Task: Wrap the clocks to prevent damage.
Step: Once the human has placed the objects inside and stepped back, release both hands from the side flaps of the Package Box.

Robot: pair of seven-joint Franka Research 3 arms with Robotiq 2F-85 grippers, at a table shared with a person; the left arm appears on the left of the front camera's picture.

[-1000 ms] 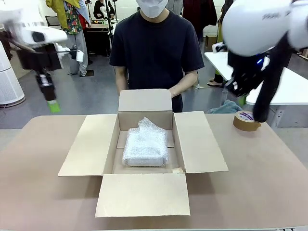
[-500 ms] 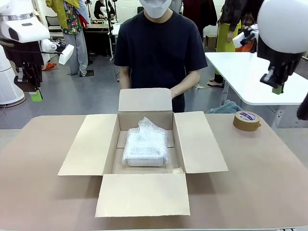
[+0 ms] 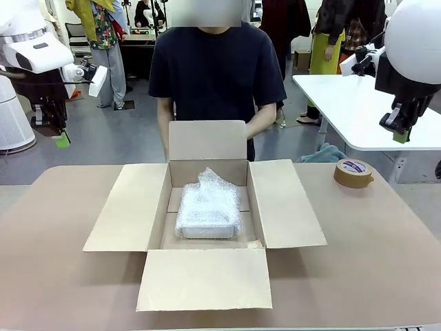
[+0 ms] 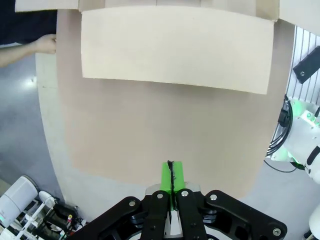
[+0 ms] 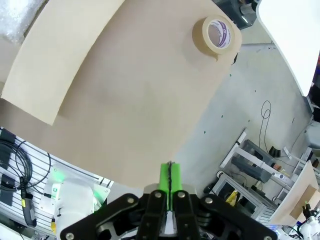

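In the middle of the brown counter (image 3: 386, 262) stands a large brown cardboard carton (image 3: 289, 207), open at the top. Three of its flaps lie spread outward, to the left, to the right and toward the robot. The far flap stands upright in front of a person in a dark T-shirt (image 3: 217, 69). This person waits at the far side of the counter, with one of their own hands (image 3: 258, 128) just beside the right edge of that upright flap.

The clocks are inside the carton, as a flat whitish bundle of clear bubble wrap (image 3: 209, 207). The bundle lies on the carton floor, about in the centre, and bare cardboard shows around it. Nothing touches it.

A roll of brown tape (image 3: 353, 172) lies flat on the counter, to the right of the carton and apart from the right flap, near the far right corner.

Both arms are high and well away from the carton. The left hand (image 3: 62, 140) hangs in the air above the left part of the counter. In its wrist view, the left hand (image 4: 171, 165) is clenched, the green pads pressed together with nothing between them. It looks down on the counter and one spread flap. The right hand (image 3: 400, 134) hangs up at the right side, above the tape roll and apart from it. From its own wrist camera, the right hand (image 5: 170, 167) is clenched in the same way and also empty.
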